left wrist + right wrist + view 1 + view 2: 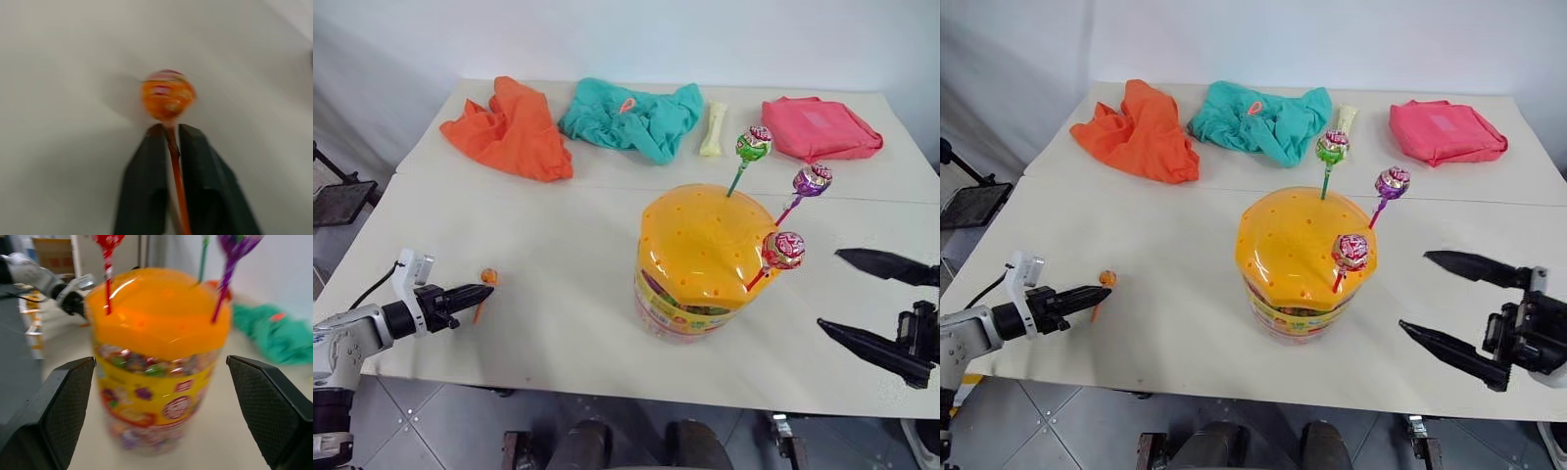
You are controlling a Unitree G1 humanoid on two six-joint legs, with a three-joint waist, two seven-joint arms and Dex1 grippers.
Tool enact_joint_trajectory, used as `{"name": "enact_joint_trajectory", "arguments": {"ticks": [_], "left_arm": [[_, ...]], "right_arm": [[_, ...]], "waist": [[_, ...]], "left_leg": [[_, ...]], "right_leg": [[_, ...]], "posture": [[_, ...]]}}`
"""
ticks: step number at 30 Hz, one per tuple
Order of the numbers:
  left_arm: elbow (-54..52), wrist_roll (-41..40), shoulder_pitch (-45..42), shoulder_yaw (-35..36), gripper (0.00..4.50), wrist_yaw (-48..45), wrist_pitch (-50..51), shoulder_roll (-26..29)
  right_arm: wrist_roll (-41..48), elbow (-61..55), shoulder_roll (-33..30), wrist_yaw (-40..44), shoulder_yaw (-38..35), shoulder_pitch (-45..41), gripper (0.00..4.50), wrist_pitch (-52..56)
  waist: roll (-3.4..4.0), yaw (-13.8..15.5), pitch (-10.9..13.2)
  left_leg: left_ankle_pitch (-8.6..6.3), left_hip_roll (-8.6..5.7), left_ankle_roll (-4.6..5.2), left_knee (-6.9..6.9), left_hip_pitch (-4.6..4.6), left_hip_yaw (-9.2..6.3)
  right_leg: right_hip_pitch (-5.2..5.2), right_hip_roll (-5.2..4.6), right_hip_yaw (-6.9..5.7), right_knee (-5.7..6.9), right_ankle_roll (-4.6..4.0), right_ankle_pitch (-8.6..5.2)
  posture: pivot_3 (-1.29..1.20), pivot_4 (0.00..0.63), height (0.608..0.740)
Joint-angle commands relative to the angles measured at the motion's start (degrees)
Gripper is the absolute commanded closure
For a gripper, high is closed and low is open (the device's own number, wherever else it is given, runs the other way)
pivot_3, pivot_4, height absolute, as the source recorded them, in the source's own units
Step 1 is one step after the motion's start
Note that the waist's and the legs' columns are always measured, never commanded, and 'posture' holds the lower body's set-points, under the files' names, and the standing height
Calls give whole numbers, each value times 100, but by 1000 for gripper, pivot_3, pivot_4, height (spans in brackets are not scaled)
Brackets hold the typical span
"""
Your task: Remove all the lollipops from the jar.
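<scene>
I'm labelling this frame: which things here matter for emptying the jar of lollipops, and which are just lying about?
Job:
jar
three lollipops in its lid
orange lollipop at the left gripper

Lying about:
orange cloth
teal cloth
pink cloth
pale bone-shaped object

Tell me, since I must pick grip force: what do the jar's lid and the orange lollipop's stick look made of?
The jar's lid looks like glossy moulded plastic: it shows bright highlights and neat round holes. The orange lollipop has a thin, smooth stick, probably plastic, though paper cannot be ruled out.
</scene>
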Motion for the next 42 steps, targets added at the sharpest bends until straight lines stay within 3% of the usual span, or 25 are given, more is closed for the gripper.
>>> {"name": "enact_joint_trajectory", "arguments": {"ticks": [1,4,8,12,16,20,23,34,37,42], "left_arm": [[153,111,63,410,2503,-409,-982,-51],[27,-168,-57,704,1603,-764,-1063,54],[-727,-701,-212,935,1603,-1329,-896,182],[-1823,-1415,-476,1087,1603,-1463,-1009,-224],[-2377,-2251,-933,960,1603,-1249,-475,-514],[-2607,-2381,-1142,688,1603,-1312,-280,-502],[-2694,-2493,-1440,503,1562,-1286,-274,-618],[-2864,-2670,-1770,88,1562,-1437,-174,-808],[-2770,-2483,-1893,-178,1562,-1643,-264,-901],[-2598,-2305,-2102,-408,1562,-1940,-381,-897]], "right_arm": [[535,-178,-9,-591,-164,-353,0,240],[614,-107,-147,-853,-65,-624,0,489],[766,149,-278,-1235,250,-1302,0,733],[885,341,-398,-1621,830,-2145,0,1073],[1113,496,-369,-2218,1431,-2999,0,1461],[1100,490,-398,-2176,1722,-3358,0,1715],[1035,550,-432,-2016,1829,-3471,626,1850],[1485,753,-155,-1863,1312,-3415,4408,1975],[1798,1088,-26,-2063,908,-3633,4480,1860],[1507,1809,-435,-2241,91,-3531,4480,2007]], "waist": [[-6,-7,3],[-28,-11,16],[-37,-15,21],[-37,-12,22],[-39,-34,23],[-40,-53,23],[-43,-64,26],[-44,-49,26],[-44,-46,26],[-44,-26,26]], "left_leg": [[1,0,-1,2,0,3],[4,9,-8,2,-3,2],[3,7,-6,1,-8,3],[3,6,-4,3,-13,1],[3,7,-5,2,-17,2],[3,8,-5,4,-22,1],[2,6,-3,4,-23,2],[2,5,-3,15,-38,0],[2,5,-3,26,-48,-3],[3,2,-2,35,-78,1]], "right_leg": [[0,0,0,-1,0,0],[-2,4,-5,-5,0,0],[-7,3,-3,-8,0,0],[-7,0,-6,-13,0,0],[-10,3,-15,-13,0,0],[-15,7,-17,-7,1,1],[-18,7,-18,19,1,1],[-23,8,-21,20,2,1],[-27,9,-25,22,3,2],[-57,11,-25,38,4,2]], "posture": [[0,150,740],[0,150,740],[0,150,740],[0,150,740],[0,150,740],[0,150,740],[0,150,740],[0,150,740],[0,150,740],[0,150,740]]}}
